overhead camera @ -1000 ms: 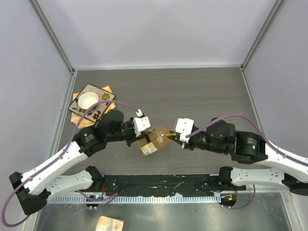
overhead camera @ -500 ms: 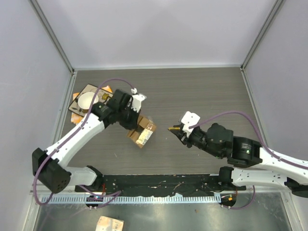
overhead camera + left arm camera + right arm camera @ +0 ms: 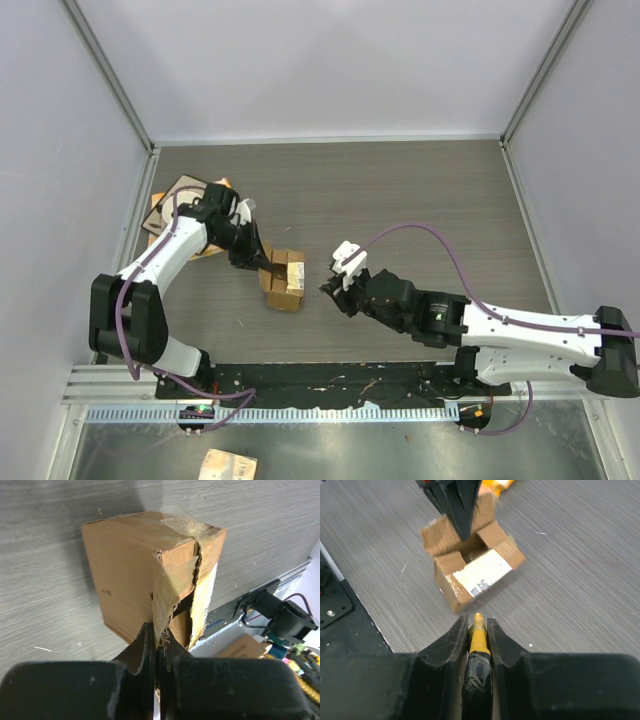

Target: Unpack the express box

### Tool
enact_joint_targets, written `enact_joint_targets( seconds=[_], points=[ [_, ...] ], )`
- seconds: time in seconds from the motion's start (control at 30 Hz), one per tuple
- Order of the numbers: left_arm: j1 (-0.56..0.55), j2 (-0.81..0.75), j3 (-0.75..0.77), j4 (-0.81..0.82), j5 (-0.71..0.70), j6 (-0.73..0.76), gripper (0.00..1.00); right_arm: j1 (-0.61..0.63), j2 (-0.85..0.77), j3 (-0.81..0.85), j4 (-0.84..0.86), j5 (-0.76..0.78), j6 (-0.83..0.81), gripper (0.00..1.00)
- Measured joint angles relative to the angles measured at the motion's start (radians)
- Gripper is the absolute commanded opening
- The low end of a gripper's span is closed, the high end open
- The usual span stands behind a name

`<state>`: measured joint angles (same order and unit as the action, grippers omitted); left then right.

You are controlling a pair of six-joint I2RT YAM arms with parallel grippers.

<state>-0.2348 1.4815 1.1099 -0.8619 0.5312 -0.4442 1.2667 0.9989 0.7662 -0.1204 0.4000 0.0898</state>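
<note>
The express box (image 3: 284, 281), small brown cardboard with a white label, lies on the dark table with its top flaps cut open. My left gripper (image 3: 262, 263) is shut on one torn flap at the box's left side. In the left wrist view the jaws (image 3: 159, 637) pinch the ragged flap edge of the box (image 3: 135, 575). My right gripper (image 3: 329, 288) is shut on the yellow utility knife (image 3: 478, 630), whose tip points at the box (image 3: 470, 572) a short way off. The left fingers (image 3: 457, 502) show beyond the open flaps.
The flat brown-and-orange card (image 3: 165, 197) lies at the far left, mostly under my left arm; its cup is partly hidden. Grey walls enclose the table on three sides. The black rail (image 3: 330, 380) runs along the near edge.
My left arm has swung back and to the left, dragging the box left by its flap. My right gripper with the knife has moved left toward the box.
</note>
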Motion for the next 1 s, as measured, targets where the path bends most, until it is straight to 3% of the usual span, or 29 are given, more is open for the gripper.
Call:
enact_joint_targets(
  seconds=[0.3, 0.67, 1.0],
  points=[
    [0.048, -0.005, -0.121, 0.124, 0.084, -0.151, 0.00, -0.001, 0.172, -0.018, 0.293, -0.126, -0.095, 0.01],
    [0.054, 0.029, -0.136, 0.214, 0.137, -0.188, 0.00, 0.013, 0.296, 0.035, 0.406, -0.153, -0.265, 0.01],
    [0.054, 0.041, -0.130, 0.214, 0.191, -0.209, 0.00, 0.079, 0.348, 0.058, 0.414, -0.049, -0.440, 0.01]
  ],
)
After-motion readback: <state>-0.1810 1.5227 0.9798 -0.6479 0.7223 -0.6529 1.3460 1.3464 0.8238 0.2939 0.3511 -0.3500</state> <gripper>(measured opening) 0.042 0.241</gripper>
